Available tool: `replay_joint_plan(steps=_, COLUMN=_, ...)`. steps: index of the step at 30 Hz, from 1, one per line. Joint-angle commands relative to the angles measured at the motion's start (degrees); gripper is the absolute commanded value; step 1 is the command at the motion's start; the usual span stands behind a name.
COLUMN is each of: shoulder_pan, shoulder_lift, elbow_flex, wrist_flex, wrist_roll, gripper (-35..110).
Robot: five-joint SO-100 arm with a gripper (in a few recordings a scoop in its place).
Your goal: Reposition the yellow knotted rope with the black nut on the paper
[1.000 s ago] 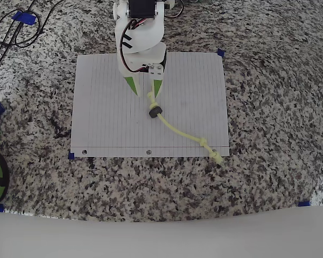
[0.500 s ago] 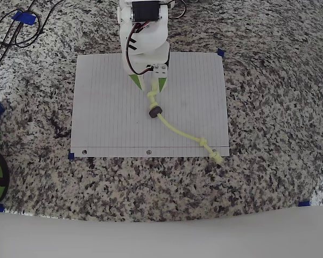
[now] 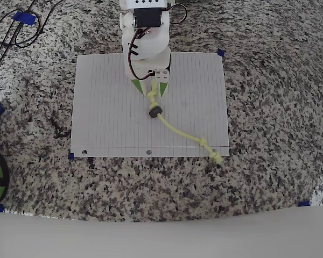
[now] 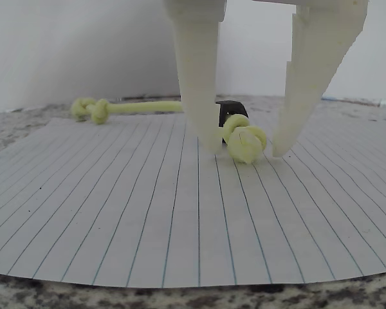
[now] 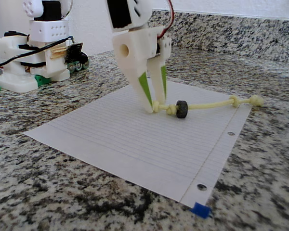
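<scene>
Granite countertop point(image 3: 269, 107) under the lined paper point(image 3: 107, 107). Yellow knotted rope point(image 3: 177, 130) lay diagonally across the sheet, black nut point(image 3: 155, 112) near its upper knot, far knot just off the paper's corner. Gripper point(image 4: 242, 147) was spread, fingertips on the paper straddling the end knot, not clamped. Cord looks light and limp; pinch the knot, it should resist slipping.

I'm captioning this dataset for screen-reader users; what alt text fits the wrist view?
Two pale gripper fingers point down onto white lined paper, open, straddling the knotted end of a yellow rope. A black nut sits on the rope just behind that knot, and the rope runs back left to a second knot.
</scene>
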Motion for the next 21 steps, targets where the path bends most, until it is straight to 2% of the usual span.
replay_joint_plan(steps=1, shoulder_pan=0.2, shoulder_lift=0.2, elbow_flex=-0.8, wrist_flex=-0.5, wrist_roll=-0.5, gripper=35)
replay_joint_plan(steps=3, shoulder_pan=0.2, shoulder_lift=0.1, elbow_flex=-0.8, wrist_flex=-0.6, wrist_roll=-0.5, gripper=29)
replay_joint_plan(steps=6, shoulder_pan=0.1, shoulder_lift=0.0, elbow_flex=-0.8, wrist_flex=-0.4, wrist_roll=-0.5, gripper=0)
replay_joint_plan(steps=13, shoulder_pan=0.6, shoulder_lift=2.2, elbow_flex=-0.7, wrist_flex=-0.9, wrist_roll=-4.3, gripper=0)
replay_joint_plan(steps=16, shoulder_pan=0.6, shoulder_lift=5.8, elbow_flex=-0.3, wrist_flex=-2.8, wrist_roll=-13.4, gripper=0)
replay_joint_plan(steps=21, shoulder_pan=3.3, shoulder_lift=16.5, elbow_flex=7.5, wrist_flex=-13.1, wrist_roll=-33.2, gripper=0)
